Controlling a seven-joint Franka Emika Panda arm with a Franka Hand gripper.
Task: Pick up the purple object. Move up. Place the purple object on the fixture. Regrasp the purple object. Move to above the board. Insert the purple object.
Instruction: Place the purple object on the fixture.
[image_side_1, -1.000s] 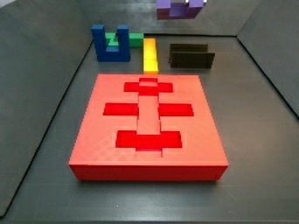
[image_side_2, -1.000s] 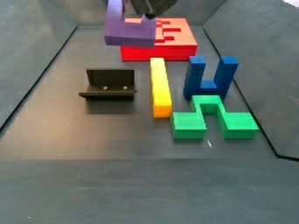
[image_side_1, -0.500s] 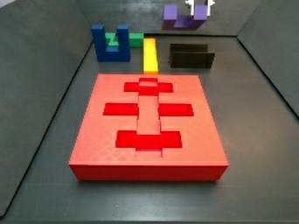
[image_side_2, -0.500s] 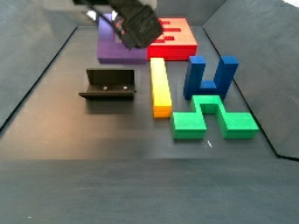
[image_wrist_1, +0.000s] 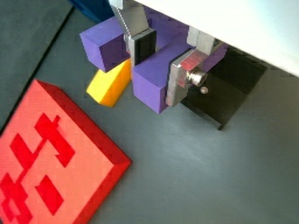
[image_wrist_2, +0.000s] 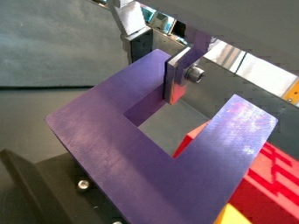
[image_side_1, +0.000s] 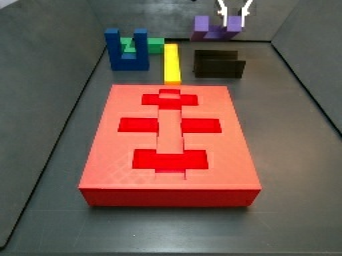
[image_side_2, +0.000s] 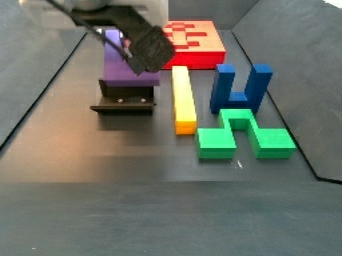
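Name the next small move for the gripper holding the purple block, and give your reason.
Probably a short descent straight down. The gripper is shut on the purple object, which in a side view hangs just above the fixture and looks not yet seated on it. The fixture's raised back wall appears beside the block in a wrist view, so lowering should set it down there.

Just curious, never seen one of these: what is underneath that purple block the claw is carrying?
The purple object, clamped in the gripper, hangs right over the black fixture. A side view shows a gap between them, so they are not touching yet.
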